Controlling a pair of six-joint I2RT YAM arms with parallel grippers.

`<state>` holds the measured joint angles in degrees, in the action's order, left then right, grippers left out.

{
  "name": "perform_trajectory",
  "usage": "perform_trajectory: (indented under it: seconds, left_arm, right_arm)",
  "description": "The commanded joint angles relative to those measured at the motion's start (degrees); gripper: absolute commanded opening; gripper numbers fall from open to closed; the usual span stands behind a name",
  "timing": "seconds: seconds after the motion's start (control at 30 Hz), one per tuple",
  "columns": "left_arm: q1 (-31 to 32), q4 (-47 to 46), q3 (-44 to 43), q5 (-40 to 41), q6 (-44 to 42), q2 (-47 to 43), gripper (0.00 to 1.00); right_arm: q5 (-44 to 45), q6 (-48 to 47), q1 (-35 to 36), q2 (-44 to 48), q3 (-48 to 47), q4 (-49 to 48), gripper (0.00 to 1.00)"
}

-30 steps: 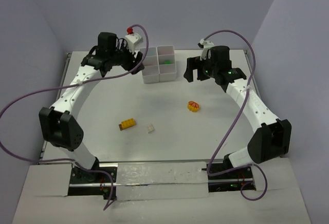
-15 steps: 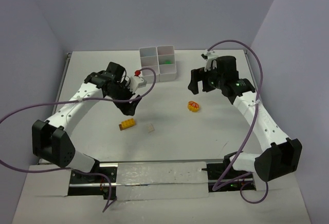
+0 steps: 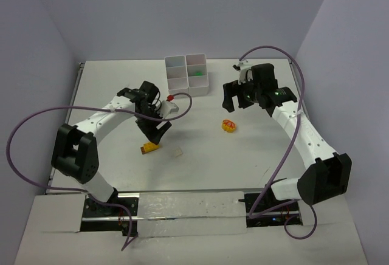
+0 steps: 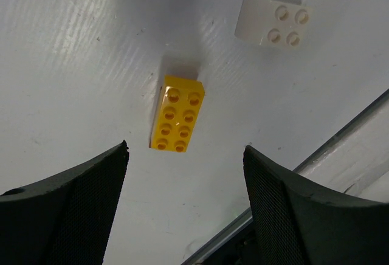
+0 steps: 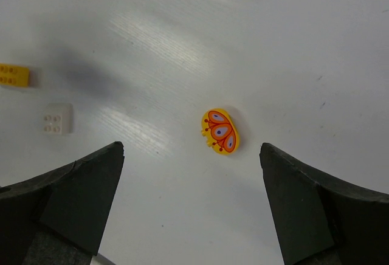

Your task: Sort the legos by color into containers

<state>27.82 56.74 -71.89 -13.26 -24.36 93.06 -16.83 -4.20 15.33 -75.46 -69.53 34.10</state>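
Our left jaws hang spread above the yellow brick [image 4: 177, 114], which lies flat on the surface [image 4: 73, 46] near a white brick [image 4: 270, 25]. We should straddle its long sides, twist slightly to match its tilt, descend squarely, then close. Our right jaws, also spread, hover over the orange-yellow piece [image 5: 220, 131].

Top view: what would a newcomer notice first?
The left gripper, jaws open, hangs over the yellow brick, with a white brick beside it. The right gripper, also open, aims at the yellow piece with an orange print. The white tray sits toward the far edge.
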Motion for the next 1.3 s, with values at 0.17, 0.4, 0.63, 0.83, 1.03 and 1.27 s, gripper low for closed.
perform_trajectory:
  seconds: [0.17, 0.4, 0.63, 0.83, 1.03, 1.27]
  left_arm:
    - [2.5, 0.1, -0.4, 6.6, 3.1, 3.0, 0.83]
    - [3.5, -0.6, -0.7, 7.1, 0.1, 5.8, 0.76]
    - [4.2, -1.7, -0.8, 7.7, -0.2, 8.7, 0.68]
    - [5.1, -3.0, 0.1, 8.9, -0.5, 10.4, 0.66]
    - [5.5, -3.5, 0.0, 9.4, 0.0, 11.5, 0.57]
    - [5.8, -4.1, 0.2, 10.1, 0.3, 12.3, 0.38]
  right_arm:
    - [7.0, -3.4, -1.6, -1.3, 0.8, 0.8, 1.0]
    - [7.2, -2.1, -1.7, -4.0, 0.2, 1.7, 1.0]
    - [6.4, -3.8, -1.7, -4.2, -1.6, 2.2, 1.0]
    - [6.5, -4.8, -1.7, -4.3, -2.6, 2.3, 1.0]
    - [6.1, -4.7, -2.1, -4.8, -3.3, 2.4, 1.0]
    - [5.2, -4.3, -2.2, -5.5, -4.2, 2.4, 1.0]
